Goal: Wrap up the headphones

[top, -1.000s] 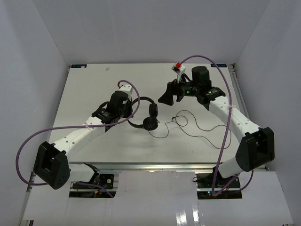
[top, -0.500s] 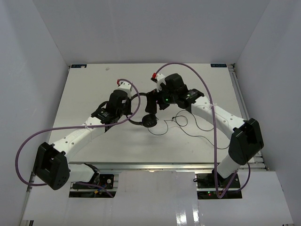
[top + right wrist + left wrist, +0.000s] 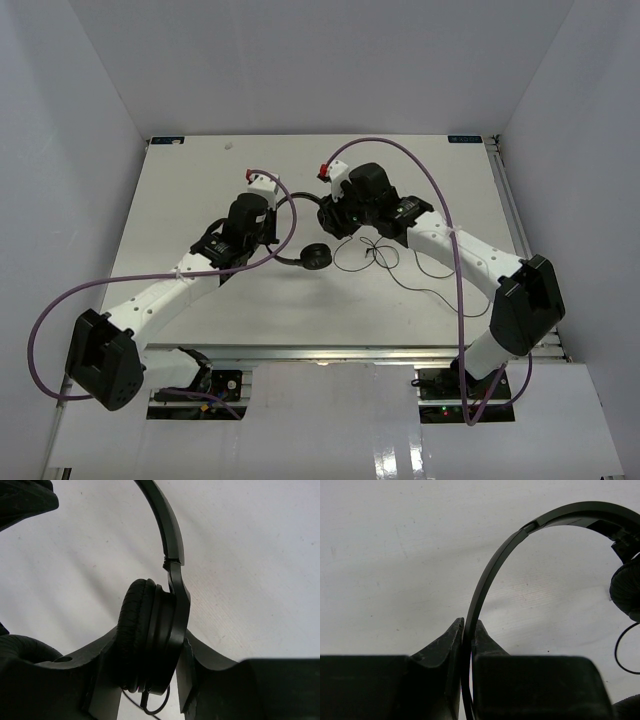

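Left gripper pinches the headband of the headphones. Right gripper clasps one earcup. The cord loops loose on the table nearby.

The left arm and right arm are white with black joints. Purple cables trail each; the left gripper is black.

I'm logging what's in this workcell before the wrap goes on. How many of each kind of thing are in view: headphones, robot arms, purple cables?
headphones: 1
robot arms: 2, the left arm and the right arm
purple cables: 2, the left cable and the right cable
Total: 5
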`<state>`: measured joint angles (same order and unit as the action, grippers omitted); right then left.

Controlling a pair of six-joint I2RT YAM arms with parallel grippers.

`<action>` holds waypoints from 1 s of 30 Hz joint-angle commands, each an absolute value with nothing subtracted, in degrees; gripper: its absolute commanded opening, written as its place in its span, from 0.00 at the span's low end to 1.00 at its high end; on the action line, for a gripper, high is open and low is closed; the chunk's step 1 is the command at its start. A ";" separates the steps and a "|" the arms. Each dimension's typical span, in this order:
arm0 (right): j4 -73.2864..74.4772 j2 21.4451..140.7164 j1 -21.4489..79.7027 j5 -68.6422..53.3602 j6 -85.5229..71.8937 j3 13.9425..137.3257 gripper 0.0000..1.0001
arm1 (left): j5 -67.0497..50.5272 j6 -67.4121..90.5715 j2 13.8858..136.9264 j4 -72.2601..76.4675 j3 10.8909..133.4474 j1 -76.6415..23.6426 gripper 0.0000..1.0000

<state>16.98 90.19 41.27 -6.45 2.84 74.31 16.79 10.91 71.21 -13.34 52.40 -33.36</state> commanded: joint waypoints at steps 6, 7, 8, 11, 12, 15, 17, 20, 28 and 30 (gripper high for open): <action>16.63 85.53 40.59 -15.46 19.75 74.57 0.90 | 17.06 11.28 68.58 -11.43 52.45 -33.31 0.00; 17.89 84.80 40.55 -16.30 21.26 74.77 0.90 | 17.88 11.43 68.73 -11.43 52.74 -33.31 0.00; 18.82 83.88 40.37 -17.15 23.03 74.82 0.90 | 18.65 11.60 68.90 -11.43 52.99 -33.31 0.00; 19.34 78.24 38.53 -19.83 27.98 72.99 0.90 | 20.80 12.12 69.43 -11.43 53.43 -33.31 0.00; 19.17 76.30 37.27 -20.98 29.26 72.23 0.90 | 21.44 12.35 69.66 -11.31 53.55 -33.31 0.00; 18.98 71.87 30.16 -28.32 32.64 70.17 0.90 | 22.32 12.91 69.79 -11.08 53.70 -33.31 0.00; 19.32 69.90 26.14 -40.44 36.83 67.84 0.90 | 21.88 13.64 69.51 -10.68 53.61 -33.31 0.00; 19.54 69.85 23.17 -58.27 42.29 61.95 0.90 | 20.65 15.54 68.16 -9.95 53.61 -33.31 0.00; 6.17 74.40 25.01 -64.07 41.38 54.17 0.90 | 25.15 23.61 57.70 -7.99 52.32 -33.30 0.00; 3.24 75.77 25.40 -62.76 40.56 54.59 0.90 | 25.22 24.92 55.49 -7.73 51.81 -33.22 0.00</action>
<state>14.00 74.45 24.62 -59.97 41.88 53.84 22.38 18.88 62.53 -11.95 52.04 -33.34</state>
